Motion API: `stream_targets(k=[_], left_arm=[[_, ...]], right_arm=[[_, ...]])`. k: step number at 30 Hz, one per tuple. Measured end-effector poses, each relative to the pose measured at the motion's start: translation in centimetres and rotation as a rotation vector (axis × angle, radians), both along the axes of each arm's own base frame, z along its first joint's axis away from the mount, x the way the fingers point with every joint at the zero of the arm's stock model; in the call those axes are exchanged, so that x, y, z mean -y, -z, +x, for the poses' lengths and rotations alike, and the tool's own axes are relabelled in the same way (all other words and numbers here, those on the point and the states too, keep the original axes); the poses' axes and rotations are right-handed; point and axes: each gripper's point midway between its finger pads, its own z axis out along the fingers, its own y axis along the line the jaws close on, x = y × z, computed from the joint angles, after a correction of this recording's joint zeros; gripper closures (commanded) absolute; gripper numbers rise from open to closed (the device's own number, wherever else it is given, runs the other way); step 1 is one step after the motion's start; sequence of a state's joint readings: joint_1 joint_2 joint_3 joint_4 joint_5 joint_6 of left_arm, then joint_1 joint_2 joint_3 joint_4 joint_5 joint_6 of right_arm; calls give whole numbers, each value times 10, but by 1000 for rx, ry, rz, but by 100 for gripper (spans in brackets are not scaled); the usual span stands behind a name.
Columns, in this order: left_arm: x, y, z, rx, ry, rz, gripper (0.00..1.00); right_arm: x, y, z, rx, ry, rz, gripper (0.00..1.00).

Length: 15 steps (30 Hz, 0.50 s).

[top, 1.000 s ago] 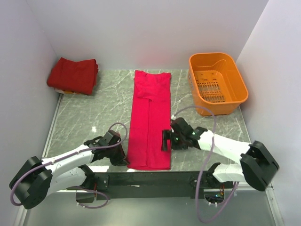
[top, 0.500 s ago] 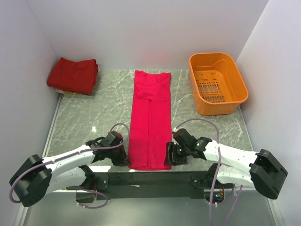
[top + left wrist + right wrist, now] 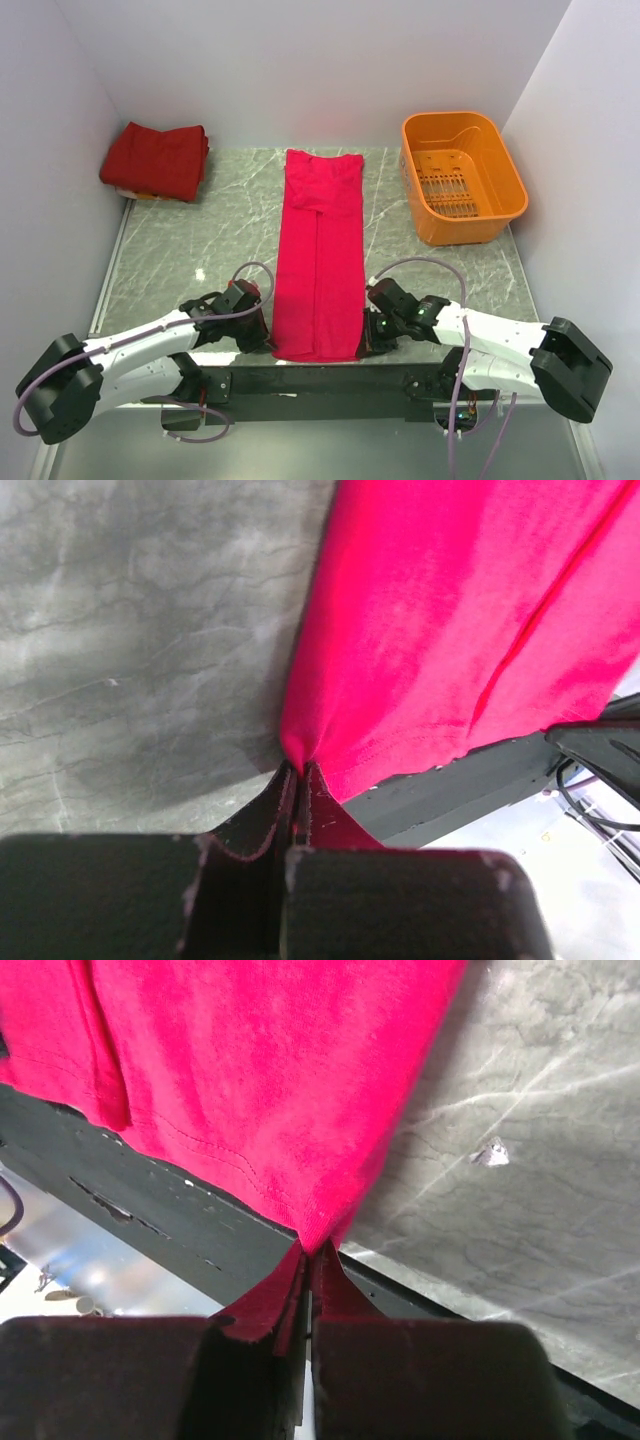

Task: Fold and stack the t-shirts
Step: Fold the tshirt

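A crimson t-shirt [image 3: 320,250] lies folded into a long strip down the middle of the table, its hem at the near edge. My left gripper [image 3: 268,340] is shut on the hem's left corner; the left wrist view shows the t-shirt cloth [image 3: 450,630] pinched at the tips of the left gripper [image 3: 300,768]. On the hem's right corner my right gripper [image 3: 363,342] is shut, and in the right wrist view the red cloth [image 3: 250,1080] bunches into the right gripper [image 3: 312,1248]. A stack of darker red t-shirts [image 3: 155,158] sits folded at the back left.
An orange plastic basket [image 3: 462,176] stands at the back right. White walls close in the table on three sides. A black rail [image 3: 320,380] runs along the near edge under the hem.
My right gripper slid toward the near right corner of the hem and went from open to shut on it. The left gripper stayed shut on its corner.
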State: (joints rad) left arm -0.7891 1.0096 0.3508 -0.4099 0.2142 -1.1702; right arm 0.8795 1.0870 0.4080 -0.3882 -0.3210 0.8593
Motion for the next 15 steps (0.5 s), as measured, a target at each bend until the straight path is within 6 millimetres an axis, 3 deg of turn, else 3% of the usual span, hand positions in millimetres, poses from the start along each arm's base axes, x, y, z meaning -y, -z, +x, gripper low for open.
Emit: stream_targets(k=[7,15], left_arm=[[6,-18,13,63,16,-5,99],[27,-77,74,286,-23,13,99]], right_arm=[[-8,-20,23,113,0,9,100],[-27,-70,79,349,44,22,100]])
